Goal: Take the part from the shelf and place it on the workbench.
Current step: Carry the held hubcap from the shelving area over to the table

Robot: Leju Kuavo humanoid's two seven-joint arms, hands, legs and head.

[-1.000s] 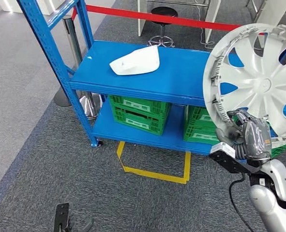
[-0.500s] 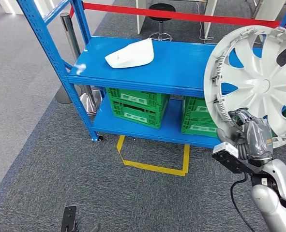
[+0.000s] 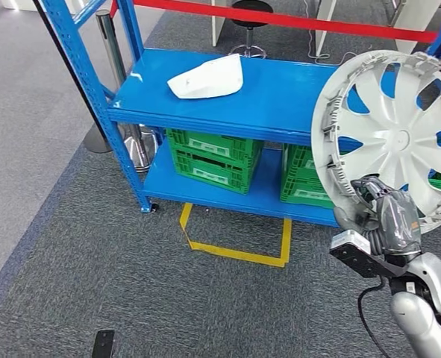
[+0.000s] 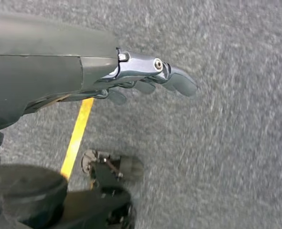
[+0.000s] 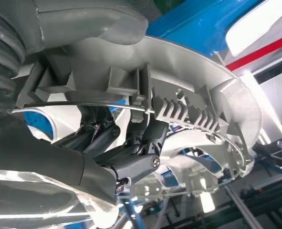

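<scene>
One part is in hand: a silver wheel cover, held upright and clear of the shelf, in front of its right end. Right hand grips it at the lower rim; the right wrist view shows fingers hooked through the inside, behind the ribbed clip ring, with the thumb over the outer edge. Judged a light, thin plastic moulding: stiff at the rim, springy across the spokes, with smooth painted faces likely to slip. The clips and rim tabs look breakable if squeezed or knocked. The rim is the sound place to hold, as now; a single-point grip on a wide disc leaves it free to swing, so it should be carried steadily. Left hand hangs over the carpet, fingers extended, holding nothing. On the shelf lies a white shell part; green crates sit on the lower level. No table is seen.
</scene>
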